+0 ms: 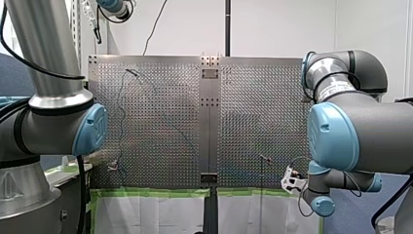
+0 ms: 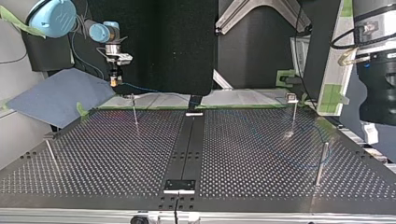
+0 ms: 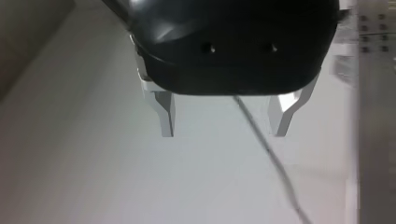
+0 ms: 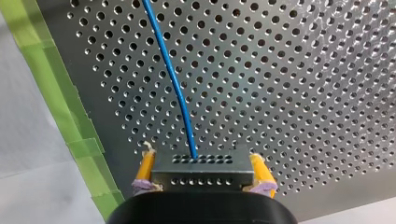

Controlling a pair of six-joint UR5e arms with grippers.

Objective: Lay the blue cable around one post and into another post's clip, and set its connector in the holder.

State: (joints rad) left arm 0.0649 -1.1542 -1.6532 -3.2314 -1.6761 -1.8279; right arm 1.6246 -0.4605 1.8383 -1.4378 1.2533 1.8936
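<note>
Perforated table [image 2: 116, 154] holds four posts [image 2: 134, 112], one blue cable [image 4: 180, 93], one connector [image 4: 201, 169].

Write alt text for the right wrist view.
My right end effector holds a perforated metal connector between its yellow pads. The blue cable runs from it away over the perforated table, with green tape along the table's edge.

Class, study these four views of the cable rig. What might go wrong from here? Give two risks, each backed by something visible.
1. My right gripper holds the connector only by its side faces; a tug from the blue cable might twist it loose.
2. My left gripper is open and holds nothing, so the cable is unsteadied and may snag the thin post nearby.
</note>
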